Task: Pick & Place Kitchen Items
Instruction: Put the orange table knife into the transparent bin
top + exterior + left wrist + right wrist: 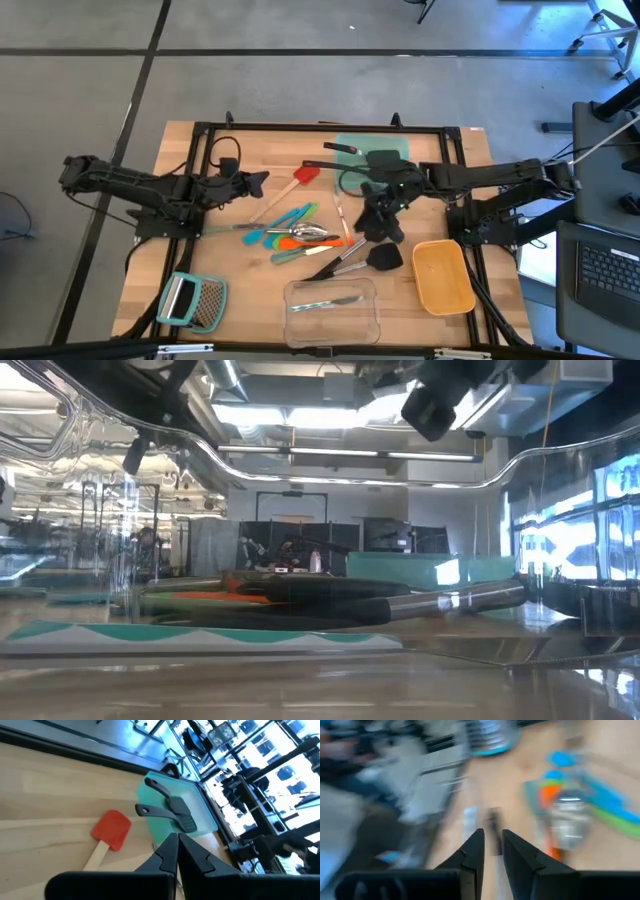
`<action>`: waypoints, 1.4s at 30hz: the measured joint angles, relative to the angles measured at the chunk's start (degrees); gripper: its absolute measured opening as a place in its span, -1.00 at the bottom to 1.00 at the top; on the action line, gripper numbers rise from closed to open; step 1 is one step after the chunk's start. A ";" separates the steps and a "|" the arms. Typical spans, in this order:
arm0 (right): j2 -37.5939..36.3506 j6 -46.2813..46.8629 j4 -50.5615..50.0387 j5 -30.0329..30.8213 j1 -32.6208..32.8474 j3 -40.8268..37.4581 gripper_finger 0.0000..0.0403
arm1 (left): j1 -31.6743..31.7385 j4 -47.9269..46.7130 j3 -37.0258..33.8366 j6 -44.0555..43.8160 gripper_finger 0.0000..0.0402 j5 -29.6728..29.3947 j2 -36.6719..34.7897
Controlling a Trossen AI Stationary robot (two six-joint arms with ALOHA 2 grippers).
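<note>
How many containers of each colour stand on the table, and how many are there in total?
teal container: 1
clear container: 1
yellow container: 1
Total: 3

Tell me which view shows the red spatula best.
The left wrist view: the red spatula fills it large, blade and wooden handle clear. The high view shows it whole but small. The low view hides it behind other utensils; the right wrist view doesn't show it.
</note>
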 joint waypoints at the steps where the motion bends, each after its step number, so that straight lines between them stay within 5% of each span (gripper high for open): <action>1: -0.84 -0.12 -0.16 3.18 -0.38 -0.76 -0.66 | 0.38 -0.06 0.00 0.04 -0.97 0.02 0.00; 6: -1.38 -3.93 -4.81 8.71 -4.60 -3.08 -0.66 | 2.50 -0.42 0.00 0.12 -0.98 1.64 0.00; 18: 1.88 -7.11 -0.90 2.05 -13.15 -5.59 -0.66 | 4.91 -0.46 0.00 1.95 -0.98 6.50 0.00; 28: 7.17 8.21 1.91 11.52 -9.32 -5.52 -0.64 | 4.84 -0.47 0.00 3.75 -0.98 9.90 -0.02; 42: 18.79 31.04 2.11 17.60 -4.08 -5.52 0.15 | 4.84 -0.45 0.00 12.91 -0.98 21.00 -0.02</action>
